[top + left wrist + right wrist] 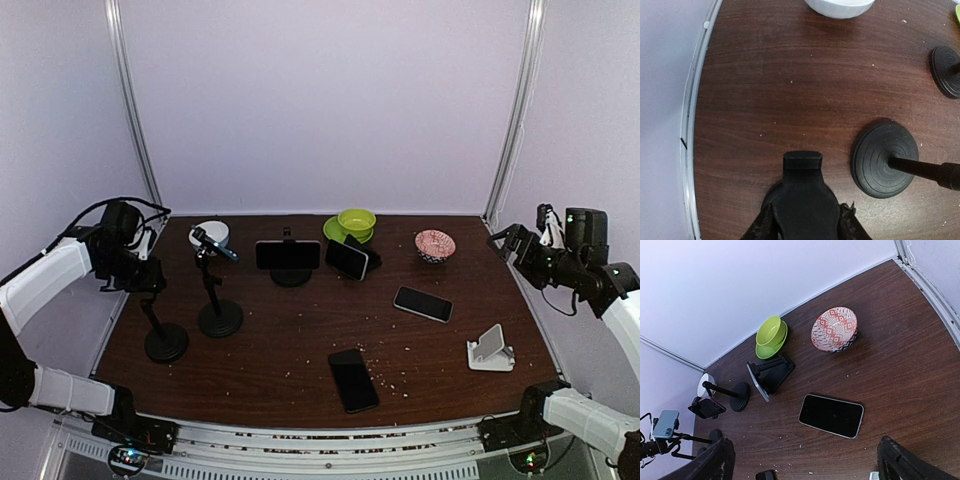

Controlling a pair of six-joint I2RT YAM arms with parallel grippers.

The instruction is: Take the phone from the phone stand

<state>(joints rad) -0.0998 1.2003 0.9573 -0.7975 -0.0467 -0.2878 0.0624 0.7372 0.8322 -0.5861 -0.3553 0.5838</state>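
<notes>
Both edge-side: left gripper (148, 274), right gripper (503, 241); phone (288, 254) central.

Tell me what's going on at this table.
No phone has been lifted yet. The left gripper is down over the nearest black stand at the table's left side, fingers either side of its top piece. The right gripper hangs open and empty at the right edge. Two phones sit on stands near the back; two others lie flat on the table.
</notes>
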